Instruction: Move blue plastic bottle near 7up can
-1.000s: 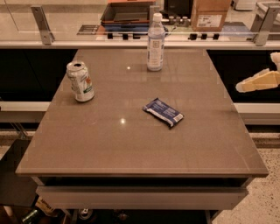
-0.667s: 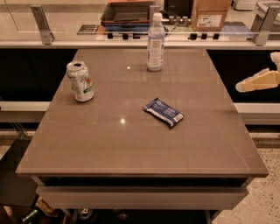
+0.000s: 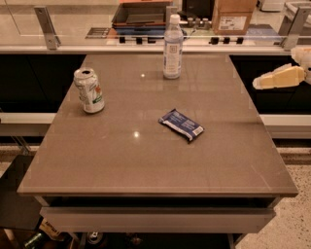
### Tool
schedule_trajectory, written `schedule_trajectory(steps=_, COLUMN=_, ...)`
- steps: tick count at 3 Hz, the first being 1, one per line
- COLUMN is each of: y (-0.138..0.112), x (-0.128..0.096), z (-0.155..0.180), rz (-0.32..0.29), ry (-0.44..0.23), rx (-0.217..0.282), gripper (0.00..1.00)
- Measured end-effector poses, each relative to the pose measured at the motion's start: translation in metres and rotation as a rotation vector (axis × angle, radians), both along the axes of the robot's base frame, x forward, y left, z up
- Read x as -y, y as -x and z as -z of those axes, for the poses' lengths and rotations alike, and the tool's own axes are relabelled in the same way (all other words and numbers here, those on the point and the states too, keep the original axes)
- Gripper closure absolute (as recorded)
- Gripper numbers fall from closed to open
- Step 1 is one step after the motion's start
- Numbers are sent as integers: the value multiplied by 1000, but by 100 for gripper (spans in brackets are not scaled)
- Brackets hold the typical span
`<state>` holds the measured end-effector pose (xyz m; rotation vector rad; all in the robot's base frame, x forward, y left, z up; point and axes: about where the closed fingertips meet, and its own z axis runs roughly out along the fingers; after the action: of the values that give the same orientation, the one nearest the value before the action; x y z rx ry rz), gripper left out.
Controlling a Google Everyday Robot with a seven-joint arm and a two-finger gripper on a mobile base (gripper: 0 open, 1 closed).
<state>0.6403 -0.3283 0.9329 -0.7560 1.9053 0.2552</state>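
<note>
The blue plastic bottle point(image 3: 172, 46) stands upright at the far middle of the table; it is clear, with a white cap and a pale label. The 7up can point(image 3: 89, 90), silver-white and dented with a green band, stands upright near the table's left edge. They are well apart. My gripper point(image 3: 278, 78), cream-coloured, hangs off the table's right side, pointing left, away from both and holding nothing that I can see.
A flat dark blue snack packet point(image 3: 181, 124) lies right of the middle of the brown table point(image 3: 146, 165). A glass rail with metal posts point(image 3: 46, 26) runs behind the table, with a tray point(image 3: 141, 13) and a cardboard box point(image 3: 233, 14) beyond it.
My gripper has shifted slightly up and to the left in the view. The bottle, the can and the packet have not moved.
</note>
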Motion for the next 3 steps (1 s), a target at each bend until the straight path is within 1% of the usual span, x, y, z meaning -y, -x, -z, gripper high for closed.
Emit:
schedule_trajectory(steps=1, y=-8, x=-30, z=-25, rz=-64, ry=-57, rx=38, gripper=0)
schedule_trajectory(steps=2, y=-23, x=-66, z=-35, rz=-137, ry=-74, rx=57, gripper=0)
schedule_trajectory(steps=3, y=-46, x=-106, z=-39, rz=-193, ry=-90, rx=69, gripper=0)
